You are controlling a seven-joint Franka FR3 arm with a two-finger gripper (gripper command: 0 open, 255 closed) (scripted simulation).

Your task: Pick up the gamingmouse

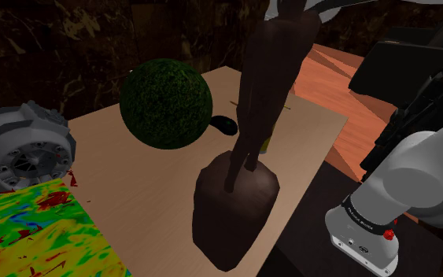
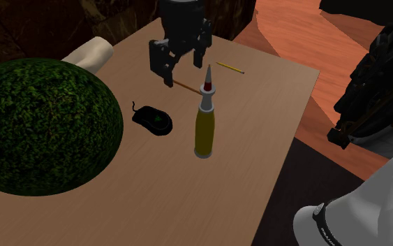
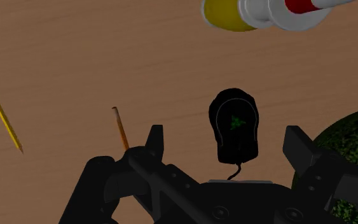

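Claw (image 2: 183,70) hangs above the table (image 2: 243,161) with its jaws wide apart, and it holds nothing. In the wrist view the two black fingers (image 3: 155,139) stand on both sides of the mouse (image 3: 234,124) and do not touch it.

The mouse is black, with a small green mark on its back and a thin cord at the end that points to the claw. It lies flat on the table just beside the bottle (image 2: 203,126), between the bottle and the ball (image 2: 41,126), and touches neither of them.

The bottle stands upright. It has a yellow body, a white collar with a red ring, and a pointed grey tip.

The ball is large and dark green, with a rough surface. It sits on the far side of the mouse from the bottle.

A brown pencil (image 2: 184,85) lies near the bottle, under the claw. A yellow pencil (image 2: 230,68) lies farther from the bottle, towards the table edge. A pale roll (image 2: 90,52) lies well apart from the bottle, behind the ball.
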